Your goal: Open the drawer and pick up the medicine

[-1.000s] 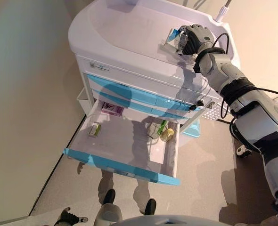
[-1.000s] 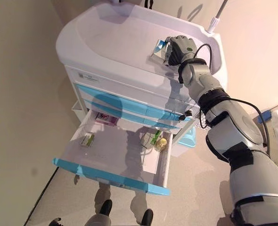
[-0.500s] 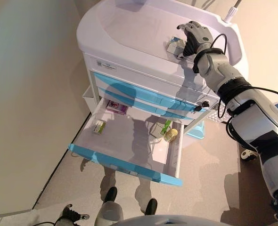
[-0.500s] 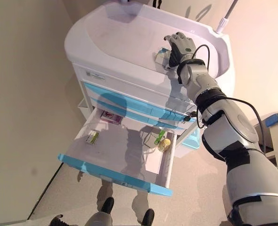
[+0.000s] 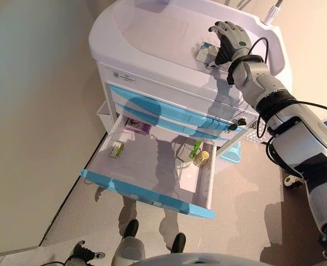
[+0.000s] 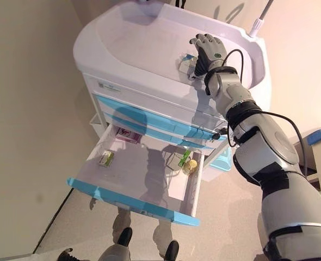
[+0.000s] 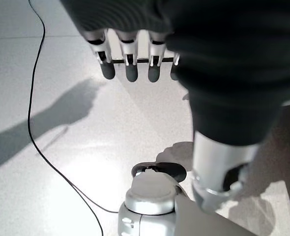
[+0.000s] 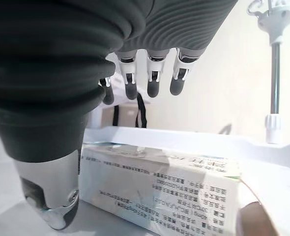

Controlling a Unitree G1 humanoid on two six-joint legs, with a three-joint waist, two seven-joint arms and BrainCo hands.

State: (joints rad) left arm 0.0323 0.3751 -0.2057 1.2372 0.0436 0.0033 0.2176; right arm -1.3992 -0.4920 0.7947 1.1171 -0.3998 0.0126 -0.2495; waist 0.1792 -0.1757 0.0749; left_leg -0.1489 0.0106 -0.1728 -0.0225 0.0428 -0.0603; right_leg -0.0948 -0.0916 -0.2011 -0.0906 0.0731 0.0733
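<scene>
- Two stages are looking finished from where I'm standing: the bottom drawer [image 5: 152, 166] is hanging pulled out, and a medicine box [image 5: 206, 54] is lying up on the cart's top [image 5: 152, 33], out of the drawer.
- Right hand [image 5: 230, 40] is hovering over that box with fingers straight and released — nothing gripped.
- Left hand [image 7: 130, 54] is dangling relaxed down by the floor, idle.
- Several items are remaining inside: a pink packet [image 5: 134, 126], a small green box [image 5: 116, 149], a yellowish bottle [image 5: 200, 159] beside a green-and-white carton [image 5: 188, 151].
- Cart is showing smooth glossy white plastic with rounded rims and light-blue drawer fronts; the medicine box is a flat printed cardboard oblong — light, easy to slide.
</scene>
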